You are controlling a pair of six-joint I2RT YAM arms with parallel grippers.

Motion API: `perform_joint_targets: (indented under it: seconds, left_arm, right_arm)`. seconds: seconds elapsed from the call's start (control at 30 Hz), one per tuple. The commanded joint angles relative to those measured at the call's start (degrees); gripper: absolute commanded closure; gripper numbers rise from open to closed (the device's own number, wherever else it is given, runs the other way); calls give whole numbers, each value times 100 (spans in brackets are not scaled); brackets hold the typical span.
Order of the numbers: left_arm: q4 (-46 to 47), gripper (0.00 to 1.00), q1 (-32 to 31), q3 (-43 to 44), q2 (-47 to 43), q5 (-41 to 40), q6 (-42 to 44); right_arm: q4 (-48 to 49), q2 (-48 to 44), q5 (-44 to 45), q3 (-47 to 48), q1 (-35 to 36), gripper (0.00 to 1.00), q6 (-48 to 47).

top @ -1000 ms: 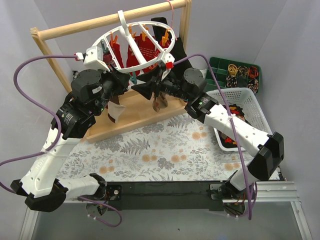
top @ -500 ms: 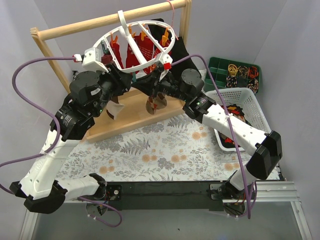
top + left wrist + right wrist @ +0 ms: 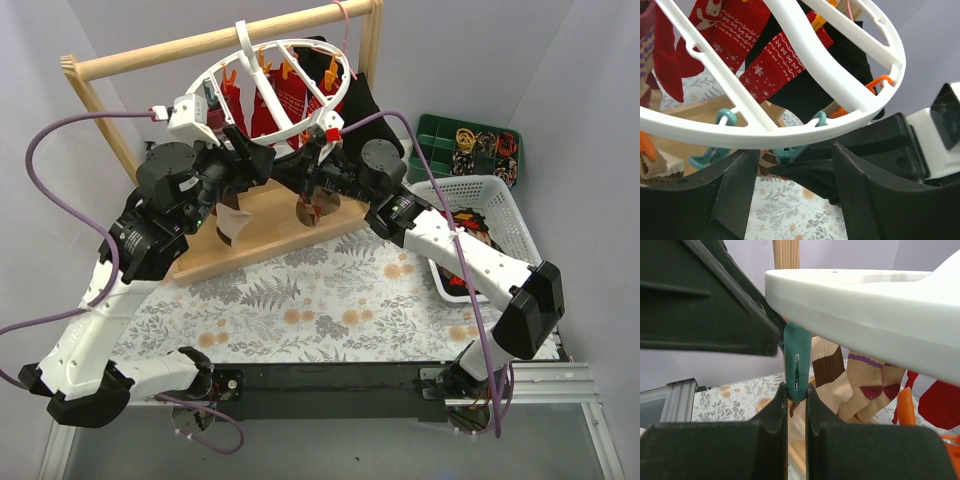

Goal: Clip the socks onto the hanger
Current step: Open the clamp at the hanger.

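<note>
Directly under the hanger (image 3: 865, 295) rim, the right gripper (image 3: 796, 390) is pinching a teal clip (image 3: 796, 360) hanging straight down, while the left gripper (image 3: 790, 165) is hovering spread alongside, under that same rim.

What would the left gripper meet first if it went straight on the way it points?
Most likely the hanger: its white ring crosses just ahead of the open left gripper. A teal clip hanging from the ring sits in the same line, perhaps nearer; depth is unclear.
</note>
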Motion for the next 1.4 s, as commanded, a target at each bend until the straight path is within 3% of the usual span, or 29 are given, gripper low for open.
perform_joint_targets:
  seconds: [0.0, 0.53, 0.9, 1.03, 1.13, 1.17, 1.2, 1.37]
  left_arm:
    - [25, 42, -14, 108, 127, -32, 408]
    - [763, 47, -14, -112, 180, -190, 1042]
    - [1054, 69, -14, -270, 171, -287, 1069]
    - [1124, 84, -14, -436, 119, -269, 1130]
    - [1185, 94, -14, -568, 75, -269, 1156]
    - [1203, 98, -14, -656, 48, -269, 1174]
    - [1221, 100, -14, -709, 31, -278, 1174]
    - [1475, 100, -14, -1104, -84, -278, 1410]
  right_arm:
    - [272, -72, 36, -7, 9, 99, -57]
    - [264, -20, -8, -25, 9, 99, -22]
    - [194, 16, -52, -77, 9, 99, -30]
    - [158, -81, -9, -244, 9, 99, -30]
    - [79, -256, 62, -438, 9, 85, -39]
    - [36, -309, 62, -490, 9, 72, -39]
    - [-78, -362, 88, -604, 9, 68, -39]
    - [-755, -880, 88, -974, 9, 42, -39]
